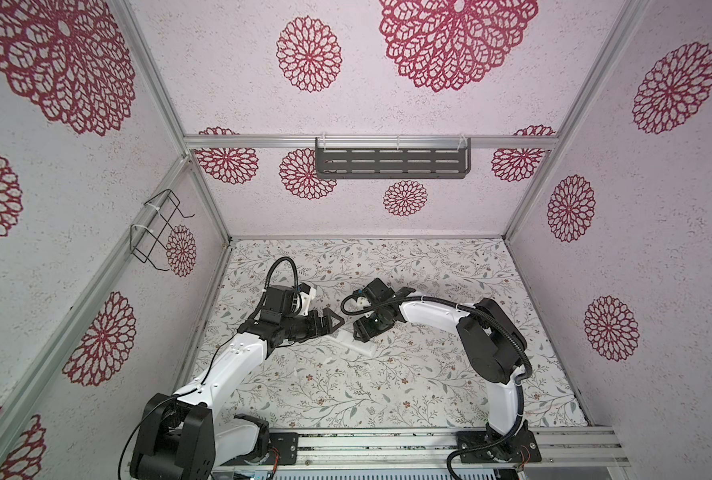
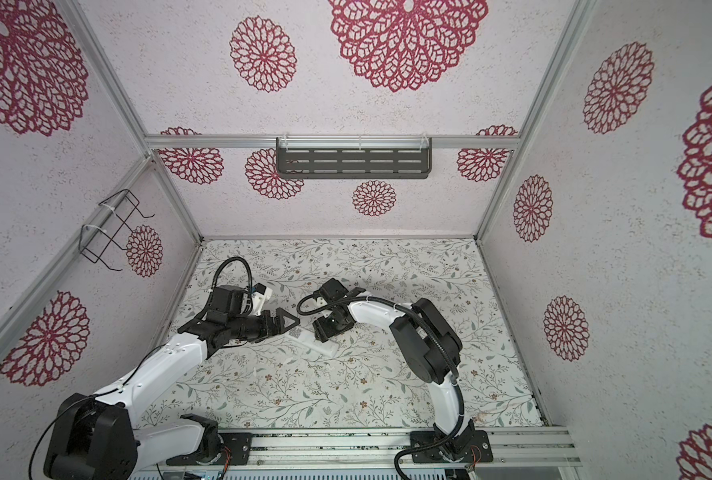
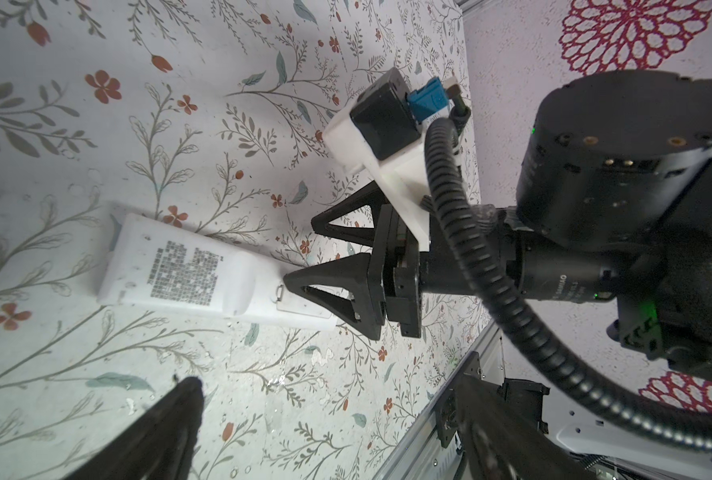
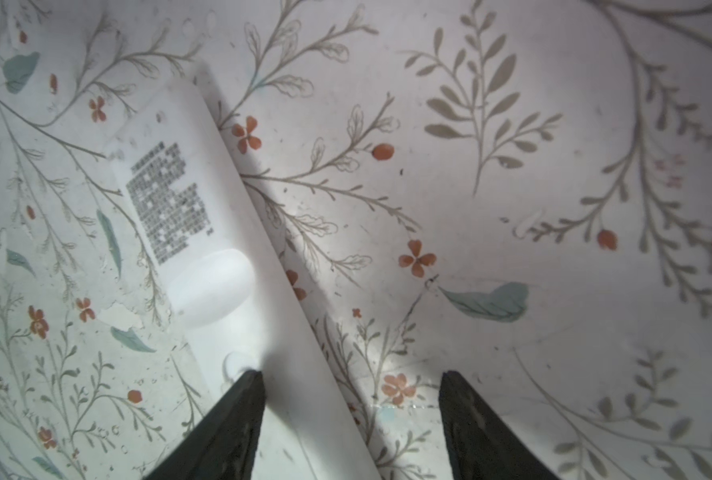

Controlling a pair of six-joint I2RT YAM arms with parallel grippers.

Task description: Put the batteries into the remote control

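Between the two arms on the floral table [image 1: 429, 374], the remote control [image 3: 179, 266] lies back up. The right gripper [image 3: 300, 251] stands over its recess end, jaws apart and gripping nothing. Just beside it, the left gripper [image 1: 330, 321] gapes wide and empty. No batteries show anywhere, so fetching one seems next. Only the left wrist view shows a metal contact [image 3: 280, 291], perhaps in an uncovered recess; in both top views the arm hides it.

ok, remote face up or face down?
Face down. The remote control lies flat, its plain white back with the printed label facing up; no buttons show in either wrist view.
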